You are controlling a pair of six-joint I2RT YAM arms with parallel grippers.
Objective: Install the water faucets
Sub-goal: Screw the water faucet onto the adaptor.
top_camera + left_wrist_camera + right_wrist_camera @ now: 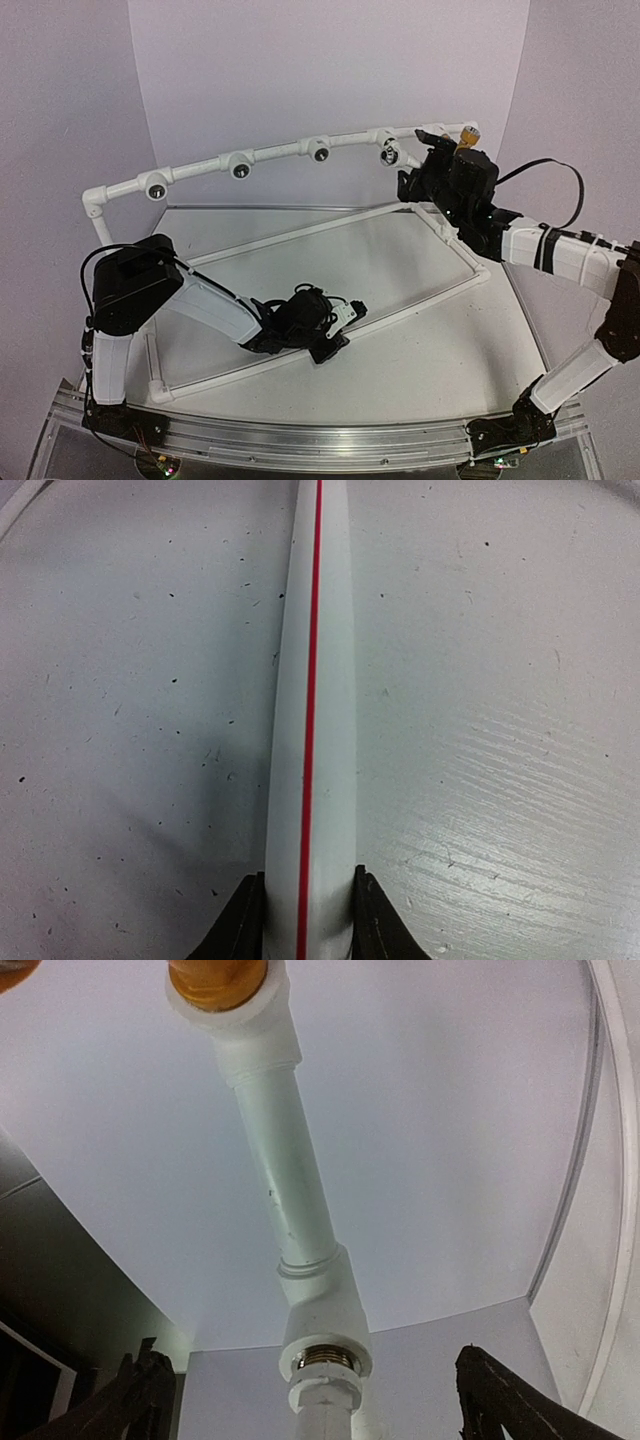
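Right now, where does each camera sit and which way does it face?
Top external: above and behind the bases, looking down on the table; both arms, left gripper and right gripper.
Left wrist: low over the table, along the red-striped pipe; its fingers clamp it.
Right wrist: along the raised pipe rail; open fingers below.
Shared: top and right wrist show the orange faucet.
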